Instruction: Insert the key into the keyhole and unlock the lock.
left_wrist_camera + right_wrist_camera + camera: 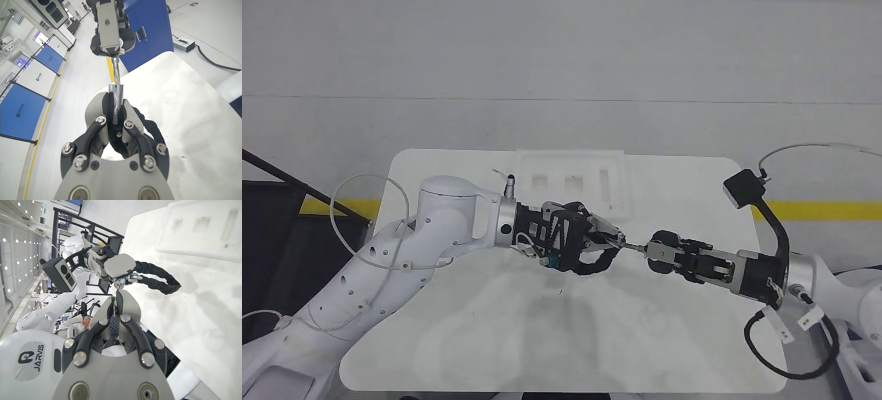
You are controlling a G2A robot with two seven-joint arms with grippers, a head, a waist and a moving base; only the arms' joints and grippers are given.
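Lock (116, 96) first: I see one short chrome cylinder, smooth and mirror-bright, pinched between the black pads of the left gripper (115, 101). It is held above the table (189, 313), on the robot's side of the foam tray (189, 243). One black cable (160, 281) in a wrinkled fabric sleeve leaves the lock in a single drooping loop, on the side of the gripper facing away from the tray.

I count one key (116, 73), a flat silver blade with a cut, ridged edge. The right gripper (116, 296) is clamped on its head, and that gripper's pads show a diamond-knurled black rubber. The blade's tip meets the round keyhole face of the cylinder. How deep it sits I cannot tell. Key and right gripper lie farther from the tray than the lock does.

The tray is one white foam slab with soft, rounded edges and three rectangular recesses in a row. It lies flat on the glossy white table, which has rounded corners.
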